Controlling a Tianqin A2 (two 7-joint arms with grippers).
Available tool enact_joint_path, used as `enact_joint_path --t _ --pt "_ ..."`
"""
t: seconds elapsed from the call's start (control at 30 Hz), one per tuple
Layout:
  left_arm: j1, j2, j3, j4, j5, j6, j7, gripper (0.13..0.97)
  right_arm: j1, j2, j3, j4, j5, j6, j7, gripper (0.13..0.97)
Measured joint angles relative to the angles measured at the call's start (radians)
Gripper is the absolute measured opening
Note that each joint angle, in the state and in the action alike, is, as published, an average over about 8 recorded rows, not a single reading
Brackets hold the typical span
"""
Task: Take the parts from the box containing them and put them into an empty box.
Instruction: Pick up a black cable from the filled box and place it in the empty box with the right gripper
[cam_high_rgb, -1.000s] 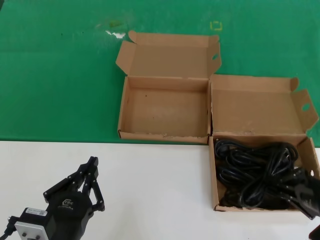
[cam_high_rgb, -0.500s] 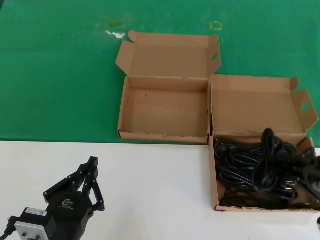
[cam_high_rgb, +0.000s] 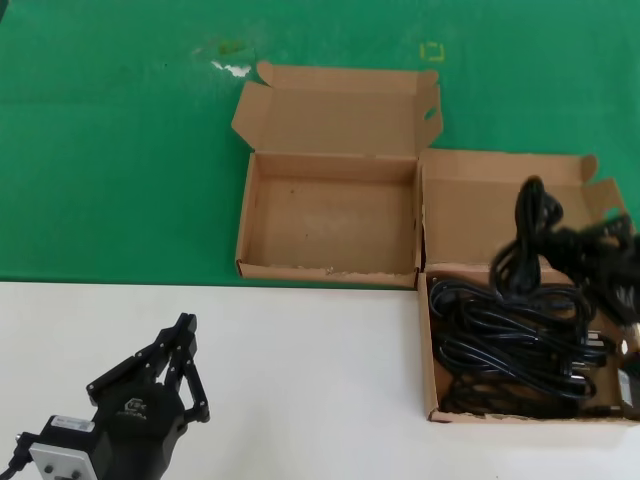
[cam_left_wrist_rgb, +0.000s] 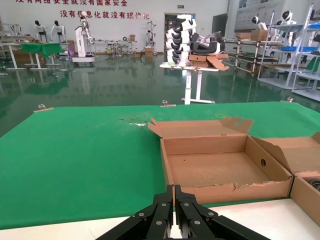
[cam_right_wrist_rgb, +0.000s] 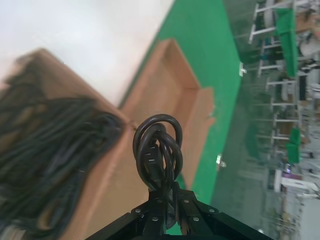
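Now the right gripper (cam_right_wrist_rgb: 162, 210) clenched a looped cord (cam_right_wrist_rgb: 157, 152) above the right box (cam_high_rgb: 431, 350), where other cords (cam_high_rgb: 510, 345) lay. The left gripper (cam_left_wrist_rgb: 174, 207) was parked near left, fingers closed, and the empty box (cam_high_rgb: 243, 225) stood just left of the full one.

Tabletop: green mat (cam_high_rgb: 120, 160) across the upper frame, white strip (cam_high_rgb: 300, 380) along the lower.
Floor: glossy green (cam_left_wrist_rgb: 115, 75), reflecting light.
Back wall: white, red lettering (cam_left_wrist_rgb: 75, 10) at upper left.
Furniture: white stand (cam_left_wrist_rgb: 192, 75) centre, shelving (cam_left_wrist_rgb: 295, 55) upper right.
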Motion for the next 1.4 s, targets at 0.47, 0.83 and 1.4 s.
enact_joint_path --t 0.47,0.83,1.4 --pt "0.000 0.000 0.000 0.000 0.000 0.000 0.000 0.161 0.160 -0.238 -0.091 -0.174 -0.068 0.074 -0.032 0.158" --pt "0.000 0.000 0.000 0.000 0.000 0.000 0.000 0.161 0.230 -0.372 -0.192 -0.420 0.036 0.238 -0.212 0.158" --pt "0.000 0.000 0.000 0.000 0.000 0.000 0.000 0.161 0.305 -0.462 -0.239 -0.655 0.317 0.366 -0.486 0.168"
